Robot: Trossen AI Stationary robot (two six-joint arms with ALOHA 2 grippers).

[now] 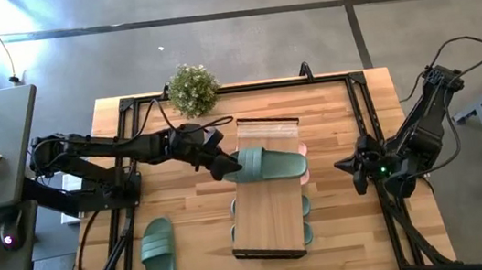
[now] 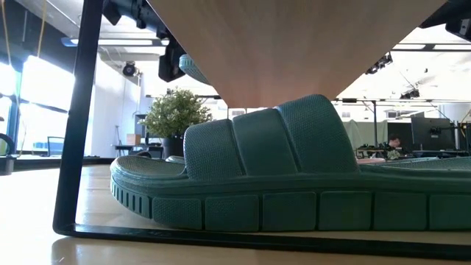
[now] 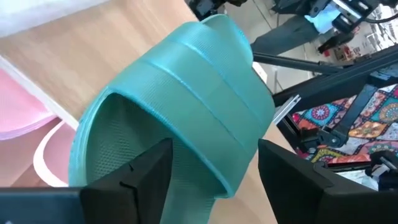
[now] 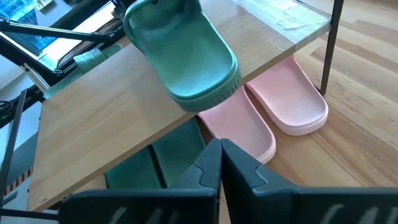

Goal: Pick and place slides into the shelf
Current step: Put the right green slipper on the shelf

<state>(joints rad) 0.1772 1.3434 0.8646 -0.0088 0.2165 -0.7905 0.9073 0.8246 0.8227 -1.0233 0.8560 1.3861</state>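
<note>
Green slide point(image 1: 267, 163) lies across the shelf point(image 1: 269, 214) top; left gripper point(image 1: 224, 166) at its toe, fingers spread apart, not gripping. Right gripper point(image 1: 353, 167), fingers together, waits beside the shelf.

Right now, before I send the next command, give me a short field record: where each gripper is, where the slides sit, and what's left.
left gripper: open, at the toe end of the green slide on the shelf top
green slide on top: lying across the shelf plank
pink slides: under the plank, heels sticking out
green slides under plank: tucked below, edges showing
loose green slide: on the table, on the left arm's side of the shelf
right gripper: shut, empty, beside the shelf
remaining: loose green slide not yet shelved
</note>
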